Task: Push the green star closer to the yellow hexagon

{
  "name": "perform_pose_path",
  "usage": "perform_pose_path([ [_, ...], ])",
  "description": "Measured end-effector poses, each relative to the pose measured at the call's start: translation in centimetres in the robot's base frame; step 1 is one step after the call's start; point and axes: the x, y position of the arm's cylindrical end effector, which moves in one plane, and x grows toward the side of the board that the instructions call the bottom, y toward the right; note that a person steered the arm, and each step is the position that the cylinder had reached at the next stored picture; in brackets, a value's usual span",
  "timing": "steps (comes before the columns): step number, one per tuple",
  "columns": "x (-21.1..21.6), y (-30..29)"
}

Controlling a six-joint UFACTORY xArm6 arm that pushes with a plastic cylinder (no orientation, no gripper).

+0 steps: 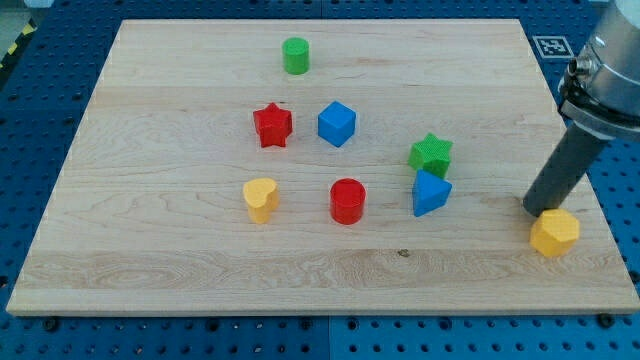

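Observation:
The green star [431, 154] lies right of the board's middle, touching the blue triangle [430, 192] just below it. The yellow hexagon [554, 233] sits near the board's lower right corner. My tip [534, 209] is at the hexagon's upper left edge, touching or nearly touching it. The tip is well to the right of the green star, with bare board between them.
A green cylinder [295, 55] stands near the top. A red star [272, 125] and a blue cube [337, 123] sit mid-board. A yellow heart [260, 199] and a red cylinder [348, 201] lie lower. The wooden board [150, 270] ends close to the hexagon's right.

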Motion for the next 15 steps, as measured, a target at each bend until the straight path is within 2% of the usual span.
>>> perform_pose_path([
  [1,-4.8,0.0],
  [2,-11.7,-1.7],
  [3,-14.0,-10.3],
  [4,-12.8,-18.2],
  [5,-11.3,-18.1],
  [8,-7.9,-13.0],
  [10,-6.4,-12.7],
  [14,-6.1,-7.3],
  [15,-4.5,-7.2],
])
